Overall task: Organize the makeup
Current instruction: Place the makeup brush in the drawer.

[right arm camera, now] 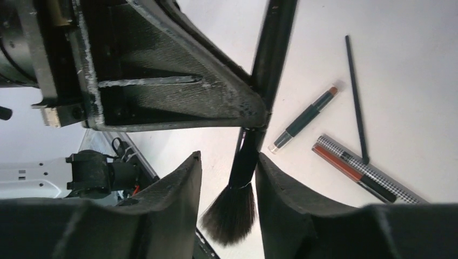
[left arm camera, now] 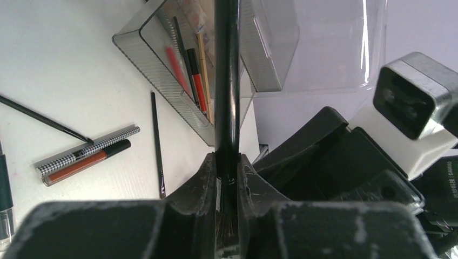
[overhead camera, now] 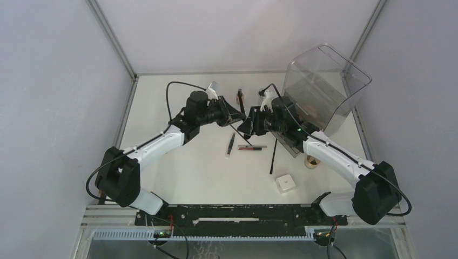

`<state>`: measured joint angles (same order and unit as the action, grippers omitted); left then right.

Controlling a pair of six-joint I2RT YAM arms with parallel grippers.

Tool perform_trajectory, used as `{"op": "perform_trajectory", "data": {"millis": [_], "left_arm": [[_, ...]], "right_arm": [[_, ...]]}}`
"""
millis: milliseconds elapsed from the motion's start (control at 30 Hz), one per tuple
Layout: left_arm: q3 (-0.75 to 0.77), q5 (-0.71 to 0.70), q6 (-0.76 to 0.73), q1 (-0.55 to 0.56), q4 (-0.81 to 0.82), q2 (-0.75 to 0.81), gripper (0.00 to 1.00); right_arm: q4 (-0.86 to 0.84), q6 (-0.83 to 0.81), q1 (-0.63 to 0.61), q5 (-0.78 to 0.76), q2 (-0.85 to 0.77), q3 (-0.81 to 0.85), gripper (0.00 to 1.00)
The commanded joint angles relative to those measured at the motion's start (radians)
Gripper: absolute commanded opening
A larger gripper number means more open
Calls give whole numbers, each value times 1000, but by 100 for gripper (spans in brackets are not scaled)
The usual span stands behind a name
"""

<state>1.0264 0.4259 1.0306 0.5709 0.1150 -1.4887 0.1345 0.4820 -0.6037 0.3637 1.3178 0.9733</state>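
My left gripper (left arm camera: 228, 159) is shut on a thick black makeup brush (left arm camera: 227, 81), pinching it just above the bristles. In the top view it (overhead camera: 236, 117) meets my right gripper (overhead camera: 246, 128) above the middle of the table. The right gripper (right arm camera: 227, 159) is open, its fingers on either side of the brush's bristle end (right arm camera: 231, 213), with a gap on the left side. On the table lie a houndstooth tube (left arm camera: 89, 151), a red lip gloss (left arm camera: 81, 164), a dark lip pencil (right arm camera: 305, 118) and thin black brushes (left arm camera: 157, 140).
A grey organiser tray (left arm camera: 162, 59) holds red lip sticks and pencils. Behind it, the big clear bin (overhead camera: 324, 86) stands tilted at the back right. A white box (overhead camera: 285, 183) and a round tan puff (overhead camera: 311, 161) lie near the right arm. A small bottle (overhead camera: 239, 99) stands at the back.
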Motion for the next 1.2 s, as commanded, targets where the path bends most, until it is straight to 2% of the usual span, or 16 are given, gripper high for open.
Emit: {"op": "perform_trajectory", "data": {"millis": [0, 100, 133, 233, 300, 367, 467, 600, 733, 800, 867, 900, 1000, 1033, 1100, 1167], "left_arm": [[-35, 12, 9, 22, 65, 38, 3], [-47, 0, -8, 29, 66, 48, 9], [-54, -14, -19, 30, 62, 55, 17], [-63, -81, -67, 27, 11, 82, 50], [-58, -123, -103, 23, -45, 105, 62], [-58, -169, -133, 12, -97, 134, 67], [-76, -252, -163, -13, -169, 173, 66], [-91, -260, -178, -56, -208, 174, 65], [-57, -294, -200, -62, -300, 133, 66], [-21, -361, -216, -55, -392, 100, 66], [20, -422, -251, -37, -475, 65, 67], [31, -440, -264, -29, -498, 50, 67], [51, -450, -295, -8, -529, -8, 69], [60, -451, -304, -1, -539, -22, 69], [73, -436, -320, 9, -547, -69, 70], [91, -424, -343, 27, -552, -121, 71]], "right_arm": [[-59, 26, 6, -20, 6, 4, 38], [-49, 39, 13, -37, 9, 4, 0], [-38, 40, 18, -43, 8, 4, 0], [15, 7, 36, -86, -20, 4, 0], [74, -46, 53, -146, -53, 4, 0], [148, -128, 70, -236, -92, 10, 0], [306, -282, 90, -470, -104, 64, 0], [444, -396, 105, -700, -54, 113, 0], [501, -411, 113, -791, 8, 110, 0], [515, -409, 115, -838, 46, 108, 0], [522, -416, 120, -869, 76, 107, 5], [523, -416, 121, -881, 91, 108, 12], [536, -396, 129, -909, 123, 119, 46], [540, -389, 130, -919, 130, 124, 54], [545, -378, 128, -925, 128, 129, 62], [538, -371, 111, -917, 104, 127, 64]]}}
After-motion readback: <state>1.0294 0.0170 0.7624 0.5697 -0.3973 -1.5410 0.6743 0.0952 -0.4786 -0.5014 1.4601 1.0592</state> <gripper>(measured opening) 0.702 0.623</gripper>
